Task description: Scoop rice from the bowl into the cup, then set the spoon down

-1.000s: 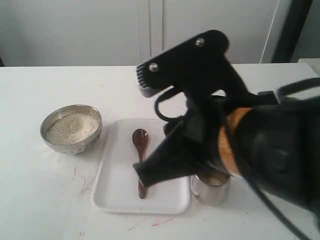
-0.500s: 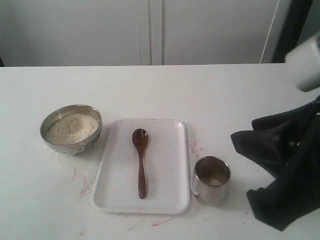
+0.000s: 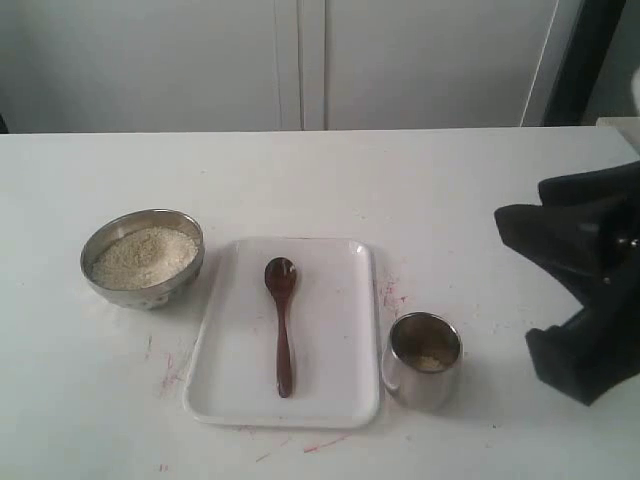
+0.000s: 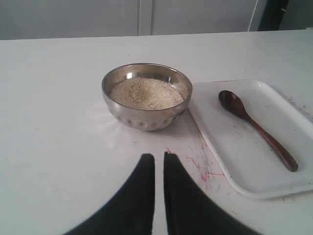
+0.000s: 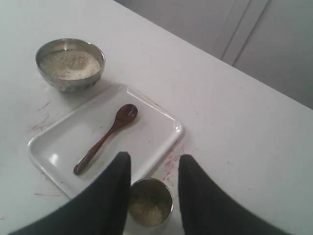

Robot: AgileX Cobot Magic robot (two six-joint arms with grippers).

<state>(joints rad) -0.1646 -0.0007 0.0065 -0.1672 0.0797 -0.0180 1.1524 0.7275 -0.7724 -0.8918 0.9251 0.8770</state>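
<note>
The white table (image 3: 450, 190), faintly streaked with red, fills the frame. The dark right arm (image 3: 590, 300) bulks at the right edge and covers none of the objects. The white tray (image 3: 340, 290) sits lower centre. The bowl (image 3: 140, 293) of rice (image 3: 143, 257) stands to its left, and the cup (image 3: 405, 385) stands just beside its lower right corner. The spoon (image 3: 282, 330) lies lengthwise on the tray. The right gripper (image 5: 154, 161) is spread and empty; the left gripper (image 4: 159, 161) is pinched nearly together on nothing.

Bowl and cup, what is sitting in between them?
A white tray with the spoon lying on it sits between the bowl and the cup, clearest in the exterior view.
</note>
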